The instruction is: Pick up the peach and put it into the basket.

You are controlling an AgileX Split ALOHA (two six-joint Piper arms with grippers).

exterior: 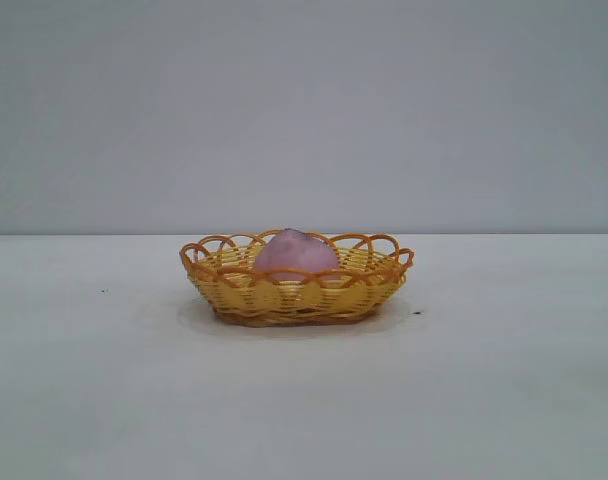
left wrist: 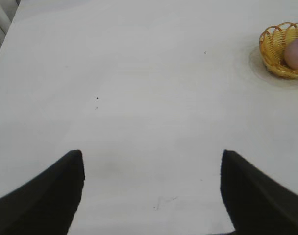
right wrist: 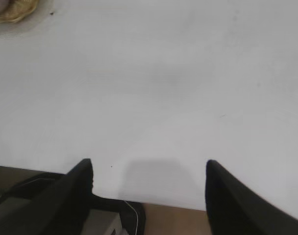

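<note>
Peach [exterior: 295, 252] sits inside basket [exterior: 296, 290] at table centre. Left gripper [left wrist: 151, 188] and right gripper [right wrist: 149, 193] gape, empty, well apart at six o'clock. Little risk; a stray sweep could nudge the basket.

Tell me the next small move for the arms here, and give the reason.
Probably none beyond parking: the peach already sits inside the basket, and nothing grips it. The right hand is open and empty over the table edge, far from the basket, so I would just settle it at rest. The left hand hangs open over bare table and can stay put.
</note>
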